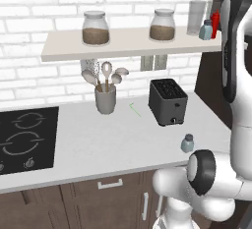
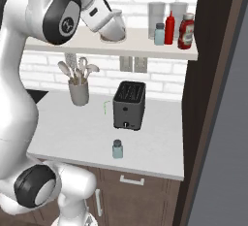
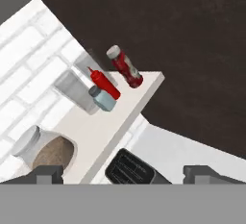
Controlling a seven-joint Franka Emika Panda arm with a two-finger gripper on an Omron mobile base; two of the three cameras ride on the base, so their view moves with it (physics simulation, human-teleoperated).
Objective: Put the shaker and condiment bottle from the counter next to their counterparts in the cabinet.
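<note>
- I see the gripper [image 3: 123,174] at the bottom of the hand view, its two dark tips far apart with nothing between them.
- The condiment bottle [image 2: 186,31] stands on the cabinet [image 2: 145,49] shelf, upper right of the right base view, just right of the bright red squeeze bottle [image 2: 169,28]. In the hand view the two are close; I cannot tell whether they touch.
- A pale blue-grey shaker on the shelf [image 2: 159,34] sits just left of the squeeze bottle, with two clear glasses [image 2: 156,12] behind the group against the brick wall.
- The other shaker [image 2: 117,149] stands on the table [image 2: 63,133], lower centre of the right base view, near the front edge and in front of the black toaster [image 2: 129,104]. In the left base view it shows at lower right, upright, apart from the toaster.
- A grey utensil holder [image 1: 105,99] with spoons stands centre frame of the left base view, left of the toaster.
- Two lidded jars [image 1: 95,28] with brown contents stand on the shelf, top of that view.
- The black cooktop [image 1: 27,139] lies at the left edge.
</note>
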